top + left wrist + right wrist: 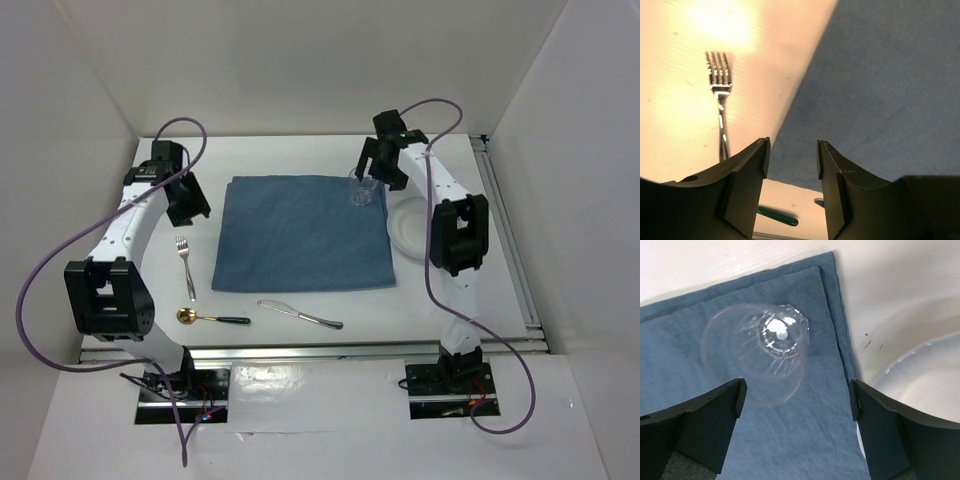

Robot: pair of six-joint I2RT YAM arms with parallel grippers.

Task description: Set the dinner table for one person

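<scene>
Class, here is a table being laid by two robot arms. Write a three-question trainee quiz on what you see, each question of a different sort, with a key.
1. True or false: the fork lies on the blue cloth mat.
2. The clear glass stands on: A a tray; B a corner of the mat; C a bowl.
3. Which arm's tool hangs open over the glass?

Key
1. False: it lies on the dinner table, left of the mat.
2. B.
3. The right tool.
</scene>
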